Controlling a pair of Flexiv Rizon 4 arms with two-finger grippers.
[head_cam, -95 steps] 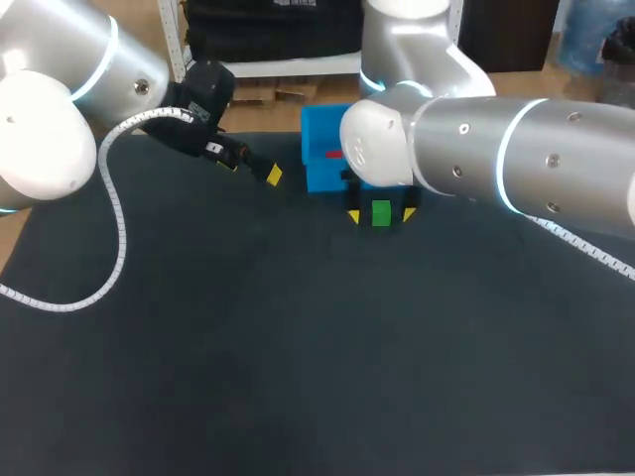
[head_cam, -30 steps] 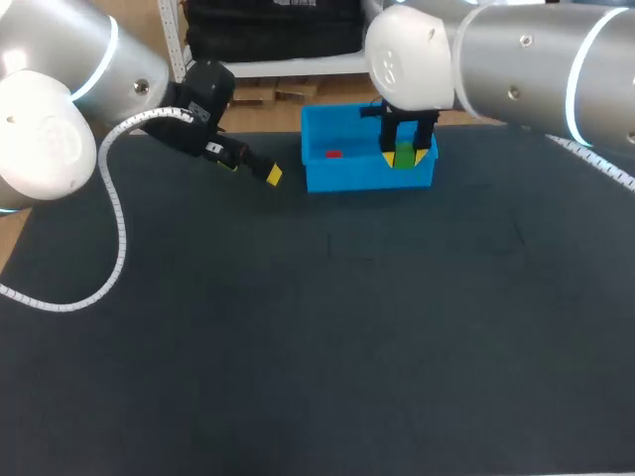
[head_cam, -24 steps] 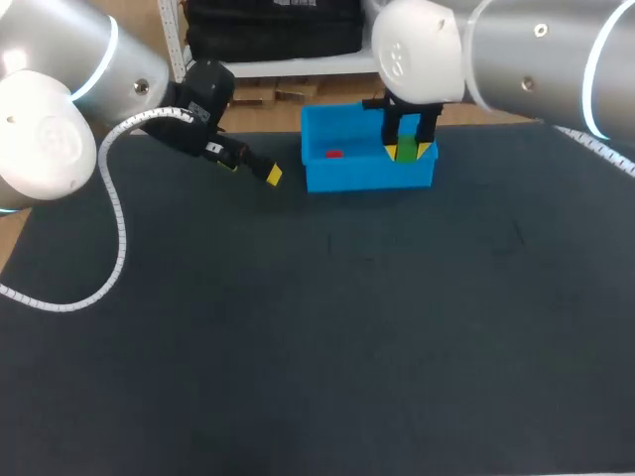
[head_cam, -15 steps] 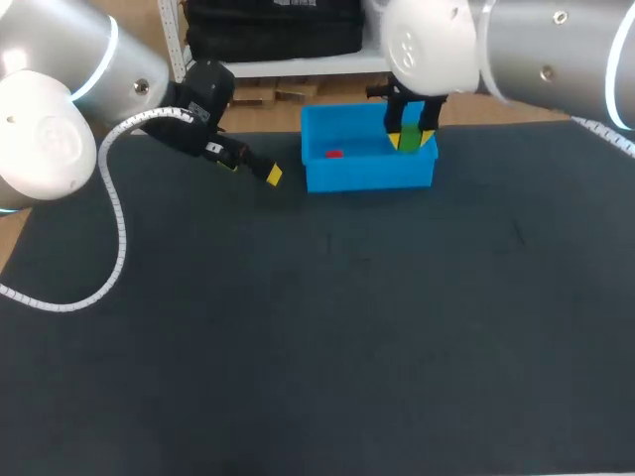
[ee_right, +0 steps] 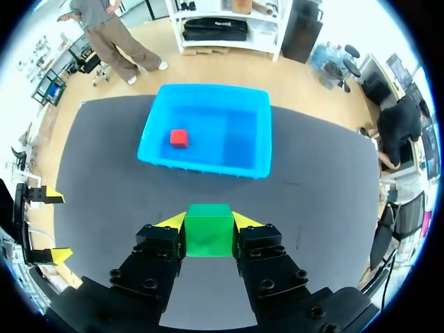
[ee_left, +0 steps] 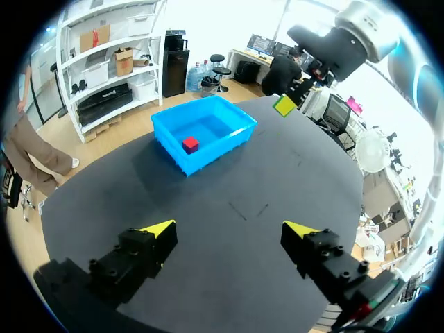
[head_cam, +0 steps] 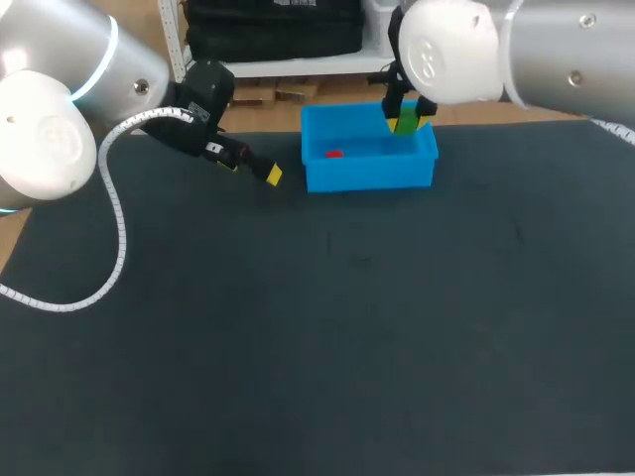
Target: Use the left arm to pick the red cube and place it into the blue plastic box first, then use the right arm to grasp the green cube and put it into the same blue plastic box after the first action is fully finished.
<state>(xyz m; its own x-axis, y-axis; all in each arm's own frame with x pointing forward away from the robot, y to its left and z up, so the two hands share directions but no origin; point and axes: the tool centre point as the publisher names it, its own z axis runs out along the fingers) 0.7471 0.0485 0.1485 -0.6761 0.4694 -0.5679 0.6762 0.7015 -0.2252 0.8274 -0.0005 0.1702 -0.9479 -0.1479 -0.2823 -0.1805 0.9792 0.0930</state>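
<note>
While left fingers point(ee_left: 156, 232) gape, right fingers point(ee_right: 161, 244) clamp green cube point(ee_right: 209, 229) aloft near blue box point(ee_right: 201, 162).

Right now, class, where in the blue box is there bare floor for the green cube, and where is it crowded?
Bare: the box floor from the red cube to its right wall, and the dark table before the box. Crowded: the box's left end, holding the red cube.
</note>
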